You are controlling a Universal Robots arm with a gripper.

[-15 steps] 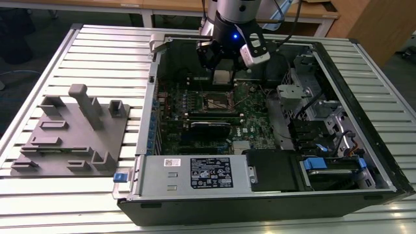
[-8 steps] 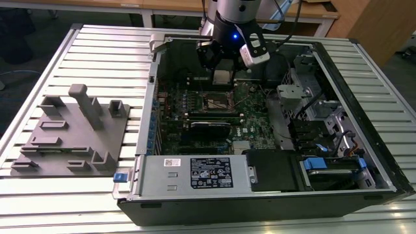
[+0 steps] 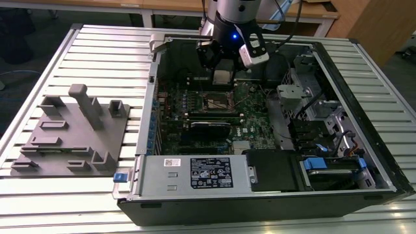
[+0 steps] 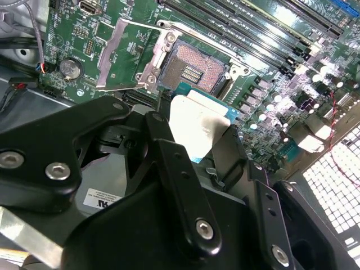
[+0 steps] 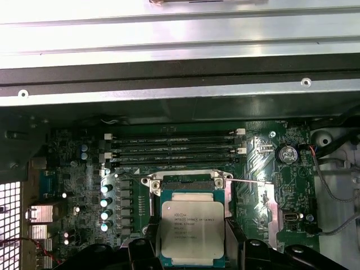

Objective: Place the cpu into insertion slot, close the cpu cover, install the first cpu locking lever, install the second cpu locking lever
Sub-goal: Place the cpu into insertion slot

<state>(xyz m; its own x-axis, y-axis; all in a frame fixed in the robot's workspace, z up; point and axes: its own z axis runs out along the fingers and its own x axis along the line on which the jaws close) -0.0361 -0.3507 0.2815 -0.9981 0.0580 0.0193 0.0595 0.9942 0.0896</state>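
A slatted metal bench [image 3: 97, 53] carries an open computer case [image 3: 260, 204] lying on its side. A grey plastic fixture plate [image 3: 71, 136] sits near the bench edge on the exterior view's left. Wooden desks [image 3: 312, 14] and a dark floor lie beyond the far edge. Inside the case a green motherboard [image 3: 254, 117] faces up, and a silver power supply [image 3: 195, 173] runs along the near wall. The gripper [image 3: 222, 73] hangs over the far part of the board, its two black fingers [image 5: 149, 247] clamped on opposite sides of the cpu [image 5: 188, 228]. The chip is held off the board at the edge of the insertion slot [image 4: 194, 67], not seated in it. In the second wrist view the slot's dark contact field is open and bare, and the cpu [image 4: 197, 126] sits just beside its rim. The chip's metal top faces the first wrist camera and its sides line up with the slot's rim. Its slightly longer side seems to run crosswise to the long black memory slots [image 5: 174, 143]. The cpu cover [image 4: 149, 66] is swung open, standing off one side of the slot with green board showing through its window.
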